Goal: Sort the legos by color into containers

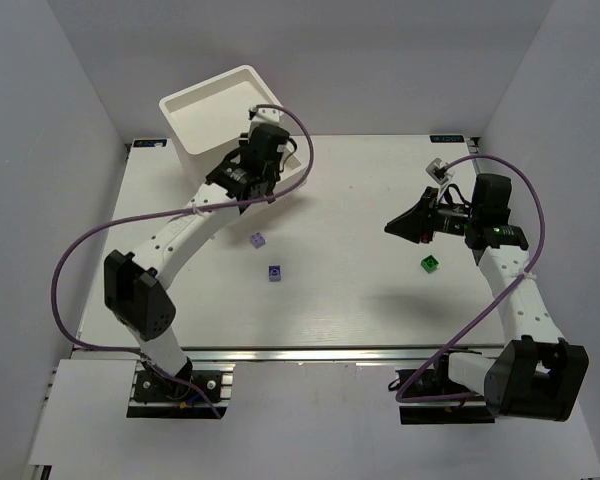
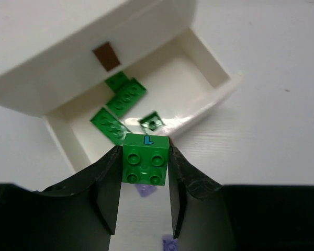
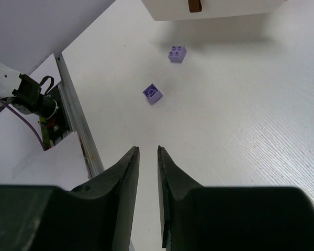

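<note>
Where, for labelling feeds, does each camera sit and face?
Top external: above, behind the bases, looking down at the table; both arms show.
Left wrist: on left arm, facing the open drawer; left claw gripping green brick.
Right wrist: on right arm, facing table; right claw shows.
Shared: top and right wrist see two purple bricks.

The drawer (image 2: 214, 73) is white, its handle (image 2: 107, 56) brown, with green bricks (image 2: 125, 97) inside; the light purple bricks (image 3: 178, 54) are on the table.
</note>
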### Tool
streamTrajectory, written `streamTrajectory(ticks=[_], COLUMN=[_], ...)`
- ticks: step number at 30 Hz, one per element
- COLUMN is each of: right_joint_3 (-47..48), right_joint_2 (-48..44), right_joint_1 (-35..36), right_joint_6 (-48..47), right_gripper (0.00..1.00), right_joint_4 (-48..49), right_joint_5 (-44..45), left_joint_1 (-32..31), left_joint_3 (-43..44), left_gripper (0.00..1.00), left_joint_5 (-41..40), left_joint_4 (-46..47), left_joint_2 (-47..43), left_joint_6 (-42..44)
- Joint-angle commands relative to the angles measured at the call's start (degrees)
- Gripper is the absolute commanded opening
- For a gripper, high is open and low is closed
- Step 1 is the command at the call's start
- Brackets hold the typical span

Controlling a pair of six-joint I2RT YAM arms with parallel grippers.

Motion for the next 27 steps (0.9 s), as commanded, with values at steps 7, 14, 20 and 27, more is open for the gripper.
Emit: streamTrajectory(ticks=[7,14,20,27], right_joint_3=[-0.1,0.0,0.2,2.1], right_joint_2=[-1.3,-1.4,-0.8,-0.3], right_joint_1=[0.2,0.3,0.3,1.0], right_joint_6=[-0.7,-3.3,-6.3,-18.7], right_gripper=[0.28,0.54,0.64,0.71], right_joint_4=[0.6,-0.7,-2.0,-7.5], right_joint_5=[0.5,0.5,0.0,14.5], left_joint_1=[9.8,13.5,14.1,14.1], left_joint_3=[16.9,18.3,13.0,-9.6], left_gripper=[0.09,0.58,0.61,0.14], left_joint_5=[-2.2,0.8,5.9,30.1], left_joint_4=[-6.8,-7.6,-5.4,8.1], left_joint_2=[14.7,17.3,12.2,-8.3], left_joint_6=[4.9,2.9,1.3,-0.4])
